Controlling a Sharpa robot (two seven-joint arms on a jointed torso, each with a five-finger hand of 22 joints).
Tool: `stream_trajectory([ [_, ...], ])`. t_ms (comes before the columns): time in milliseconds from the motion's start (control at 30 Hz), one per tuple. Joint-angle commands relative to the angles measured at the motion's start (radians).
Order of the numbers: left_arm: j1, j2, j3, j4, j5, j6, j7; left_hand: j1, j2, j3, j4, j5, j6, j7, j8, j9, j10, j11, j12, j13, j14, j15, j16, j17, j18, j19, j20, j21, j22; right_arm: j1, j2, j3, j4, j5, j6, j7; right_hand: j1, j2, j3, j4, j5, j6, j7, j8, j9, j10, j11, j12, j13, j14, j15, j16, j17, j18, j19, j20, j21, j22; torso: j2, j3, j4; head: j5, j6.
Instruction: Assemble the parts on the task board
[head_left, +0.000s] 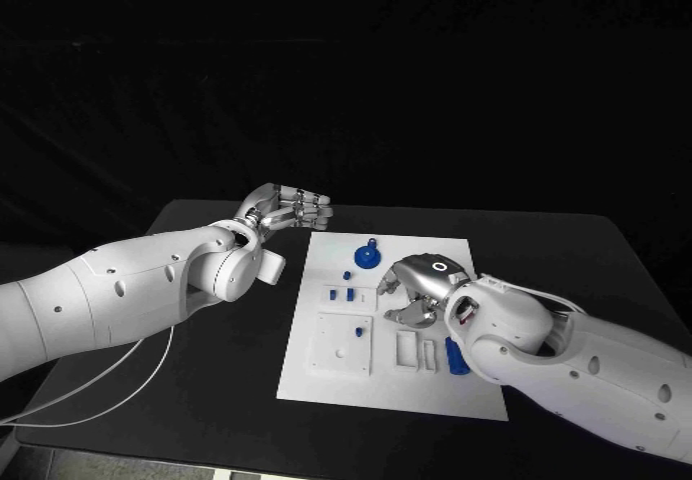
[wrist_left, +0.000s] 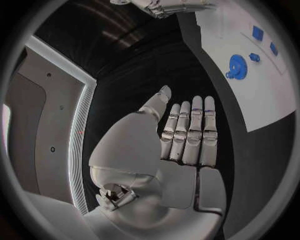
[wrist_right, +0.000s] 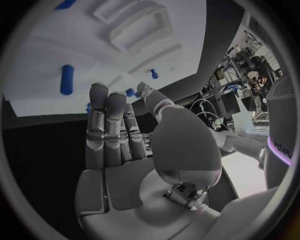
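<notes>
The white task board (head_left: 346, 385) lies in the middle of the black table. A round blue part (head_left: 369, 256) with a knob sits near its far edge, and small blue parts (head_left: 345, 294) lie just in front of it. A blue cylinder (head_left: 456, 355) lies by the board's right side, close to my right forearm. My right hand (head_left: 418, 290) hovers over the board's middle with its fingers extended and nothing in it (wrist_right: 119, 145). My left hand (head_left: 289, 210) hangs off the board's far left corner, fingers straight, palm bare (wrist_left: 181, 135). The round blue part (wrist_left: 236, 66) lies beyond its fingertips.
White raised fixtures (head_left: 343, 343) and slotted blocks (head_left: 408, 348) stand on the board's near half. A white cable (head_left: 101, 385) runs under my left arm. Bare black table (head_left: 216, 360) flanks the board on both sides.
</notes>
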Motion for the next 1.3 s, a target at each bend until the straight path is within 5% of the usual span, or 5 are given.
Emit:
stream_trajectory([
  [33,0.001,0.000,0.001,0.001,-0.002,0.016,0.004,0.008,0.002,-0.002,0.002,-0.004,-0.003,-0.002,-0.002,0.000,-0.008,-0.002,-0.002,-0.001,-0.009,-0.001,-0.004,-0.001,0.012,0.001,0.003,0.005,-0.001,0.000,-0.025,0.027,-0.001,0.050,0.001,-0.009,-0.009,-0.003,0.034,-0.005,-0.008,0.009,0.002,-0.002,-0.001,0.013,-0.003,-0.003,-0.001,0.004,-0.008,0.004,0.000,0.000,0.040,-0.005,0.012,0.001,0.000,-0.0011,-0.0003,-0.007,0.005],
  [367,0.001,0.000,0.001,0.004,-0.002,0.027,0.003,0.010,0.004,-0.002,0.001,-0.002,-0.002,-0.002,-0.002,0.000,-0.006,-0.003,-0.002,-0.001,-0.005,-0.003,-0.004,-0.001,0.012,0.003,0.001,0.006,-0.004,0.001,-0.083,0.094,-0.050,0.144,0.074,-0.003,-0.023,-0.008,0.059,-0.008,-0.018,0.001,-0.002,-0.002,0.000,0.041,-0.010,-0.003,-0.001,0.005,-0.012,0.002,0.004,-0.005,0.037,-0.009,0.027,-0.006,0.000,-0.0004,-0.0007,-0.025,0.011],
  [800,0.001,0.001,0.001,0.001,-0.002,0.029,0.001,0.009,0.006,-0.001,0.001,-0.002,-0.002,-0.003,-0.002,0.000,-0.006,-0.003,-0.002,-0.001,-0.005,-0.002,-0.004,-0.001,0.012,0.003,0.001,0.007,-0.006,0.000,-0.079,0.094,-0.061,0.163,0.223,-0.006,0.025,0.037,-0.203,0.057,-0.045,-0.037,-0.017,-0.001,0.000,0.011,-0.004,-0.002,0.000,0.001,-0.006,0.004,0.003,-0.004,0.036,-0.003,0.017,-0.021,0.001,-0.0008,0.0010,-0.028,0.011],
  [1100,0.001,-0.001,0.001,0.000,-0.002,0.026,-0.002,0.011,0.008,0.001,0.000,-0.002,-0.002,-0.003,-0.002,0.000,-0.006,-0.003,-0.002,-0.001,-0.005,-0.003,-0.004,-0.001,0.012,0.003,0.001,0.007,-0.006,-0.009,-0.075,0.087,-0.051,0.163,0.258,-0.008,0.018,0.044,-0.146,0.027,-0.012,-0.037,-0.019,-0.002,-0.001,0.027,-0.008,-0.003,0.000,0.001,-0.009,0.003,0.003,-0.008,0.035,-0.006,0.015,-0.020,0.000,-0.0010,0.0008,-0.027,0.010],
  [1300,0.001,-0.001,0.001,0.001,-0.002,0.025,-0.002,0.011,0.008,0.001,0.000,-0.002,-0.002,-0.003,-0.002,0.000,-0.006,-0.003,-0.002,-0.001,-0.005,-0.003,-0.004,-0.001,0.012,0.003,0.001,0.007,-0.006,-0.013,-0.064,0.079,-0.061,0.138,0.238,-0.010,0.004,0.046,0.052,-0.009,-0.077,-0.003,0.000,-0.002,-0.001,0.073,-0.019,-0.004,-0.001,0.006,-0.015,0.006,0.005,-0.012,0.037,-0.011,0.032,-0.010,0.000,-0.0011,0.0008,-0.027,0.010],
])
